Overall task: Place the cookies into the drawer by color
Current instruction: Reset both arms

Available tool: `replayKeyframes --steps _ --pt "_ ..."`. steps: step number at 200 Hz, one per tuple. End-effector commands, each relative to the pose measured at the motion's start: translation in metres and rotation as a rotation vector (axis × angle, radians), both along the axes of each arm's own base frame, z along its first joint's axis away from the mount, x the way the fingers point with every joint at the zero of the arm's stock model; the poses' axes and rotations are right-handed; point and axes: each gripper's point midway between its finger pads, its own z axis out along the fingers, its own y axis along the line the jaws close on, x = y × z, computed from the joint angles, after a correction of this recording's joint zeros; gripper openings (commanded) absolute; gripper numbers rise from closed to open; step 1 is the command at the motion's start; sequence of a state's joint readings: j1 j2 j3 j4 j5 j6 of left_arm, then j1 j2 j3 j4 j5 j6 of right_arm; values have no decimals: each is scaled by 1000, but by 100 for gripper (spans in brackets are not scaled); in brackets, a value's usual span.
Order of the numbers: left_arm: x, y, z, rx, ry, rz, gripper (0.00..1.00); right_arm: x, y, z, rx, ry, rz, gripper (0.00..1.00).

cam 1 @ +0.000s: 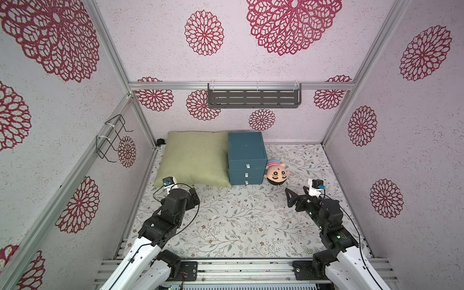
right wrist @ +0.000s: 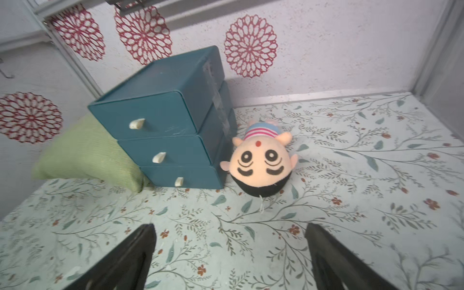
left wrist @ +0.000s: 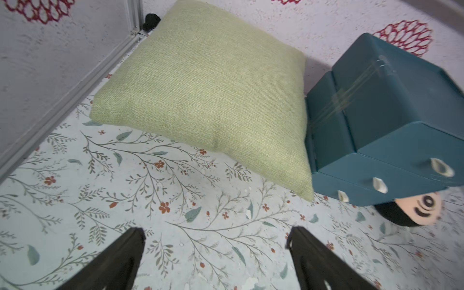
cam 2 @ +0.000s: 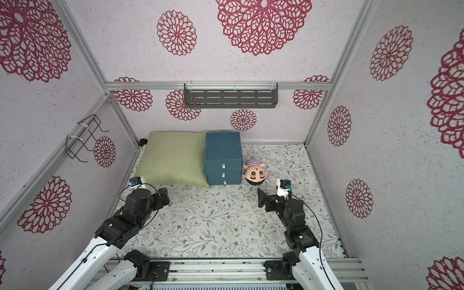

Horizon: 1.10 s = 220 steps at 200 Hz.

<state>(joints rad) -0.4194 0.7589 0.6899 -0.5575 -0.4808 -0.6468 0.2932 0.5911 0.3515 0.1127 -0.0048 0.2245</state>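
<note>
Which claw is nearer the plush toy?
The right claw: open, it faces the plush toy beside the drawer, while the left claw, also open, sits before the green cushion.

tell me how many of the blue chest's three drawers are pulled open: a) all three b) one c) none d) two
c: in both top views the drawer has all three fronts flush with one another, with no gap and none sticking out.
</note>
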Motion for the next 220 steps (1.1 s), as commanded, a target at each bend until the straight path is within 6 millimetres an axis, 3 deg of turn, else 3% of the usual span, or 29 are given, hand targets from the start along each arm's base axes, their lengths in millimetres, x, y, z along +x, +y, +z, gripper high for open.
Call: replayKeyframes --steps 1,46,88,117,147,176,220 --pt "23 26 12 103 -67 91 97 22 -28 25 -87 -123 -136 99" --pt "53 53 -5 218 -28 141 97 42 -57 13 -91 -137 -226 99" --pt "65 74 -35 225 -51 146 97 46 -85 -23 -70 -115 -293 99" --pt "71 82 -33 247 -89 136 97 41 -101 -38 -53 -151 -368 99" --pt "80 94 -39 253 -128 143 98 45 -108 -48 -68 -177 -410 99" --pt "87 104 -63 272 -163 163 97 54 -107 -47 -73 -217 -404 99" --pt "103 107 -58 291 -234 128 97 65 -103 -45 -127 -238 -377 99"
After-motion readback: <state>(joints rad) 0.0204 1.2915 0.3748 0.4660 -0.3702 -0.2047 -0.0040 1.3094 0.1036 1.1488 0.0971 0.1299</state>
